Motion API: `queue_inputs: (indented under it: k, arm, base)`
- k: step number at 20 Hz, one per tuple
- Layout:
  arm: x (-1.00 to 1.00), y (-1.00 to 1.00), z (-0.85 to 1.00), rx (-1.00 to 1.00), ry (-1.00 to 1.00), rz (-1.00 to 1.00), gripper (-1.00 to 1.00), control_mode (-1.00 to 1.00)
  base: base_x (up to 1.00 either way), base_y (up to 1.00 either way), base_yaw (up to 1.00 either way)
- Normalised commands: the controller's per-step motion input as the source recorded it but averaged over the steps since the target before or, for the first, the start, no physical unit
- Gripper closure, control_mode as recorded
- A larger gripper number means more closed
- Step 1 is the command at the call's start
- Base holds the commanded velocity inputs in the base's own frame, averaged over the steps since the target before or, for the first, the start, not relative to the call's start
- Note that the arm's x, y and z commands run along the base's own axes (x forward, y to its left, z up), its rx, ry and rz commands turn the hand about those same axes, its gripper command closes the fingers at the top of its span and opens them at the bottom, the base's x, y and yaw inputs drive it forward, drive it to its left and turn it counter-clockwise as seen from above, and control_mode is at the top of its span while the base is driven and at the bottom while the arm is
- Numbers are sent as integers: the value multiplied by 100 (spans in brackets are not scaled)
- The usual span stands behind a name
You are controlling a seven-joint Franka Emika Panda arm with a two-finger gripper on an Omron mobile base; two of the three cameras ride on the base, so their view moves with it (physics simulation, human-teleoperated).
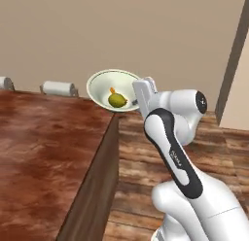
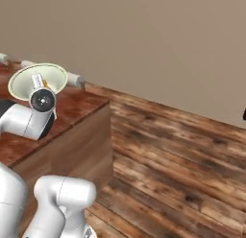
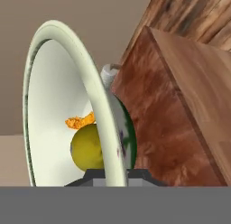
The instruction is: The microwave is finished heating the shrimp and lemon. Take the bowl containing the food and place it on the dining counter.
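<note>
Arm: rises from the base, elbow bent, forearm reaching forward and up toward the corner of the desk point(image 1: 44, 152); wrist turned so the hand points at the far wall
End effector point(image 1: 137, 100): clenched on the near rim of the bowl point(image 1: 104, 84), fingers pinching the edge; bowl rides tilted, its opening facing back toward the left base camera
Bowl position: held in the air above the desk's corner, not resting on the slab; seen edge-on in the hand view point(image 3: 54, 105)
Lemon point(image 1: 116, 100): sits low in the bowl, against the gripped side
Shrimp point(image 1: 113, 90): just above the lemon, touching it
Hard to make out: fingertips mostly covered by the bowl rim; the wrist blocks the food in the right base view
</note>
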Motion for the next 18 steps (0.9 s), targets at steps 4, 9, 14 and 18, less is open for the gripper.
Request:
queue_inputs:
  k: [4, 9, 14, 18]
  arm:
    - [0, 0, 0, 0, 0, 0, 100, 100]
    - [0, 0, 0, 0, 0, 0, 100, 100]
    - [0, 0, 0, 0, 0, 0, 100, 100]
    - [0, 0, 0, 0, 0, 0, 100, 100]
  base:
    - [7, -46, 84]
    - [47, -94, 53]
    - [59, -96, 50]
    - [65, -83, 58]
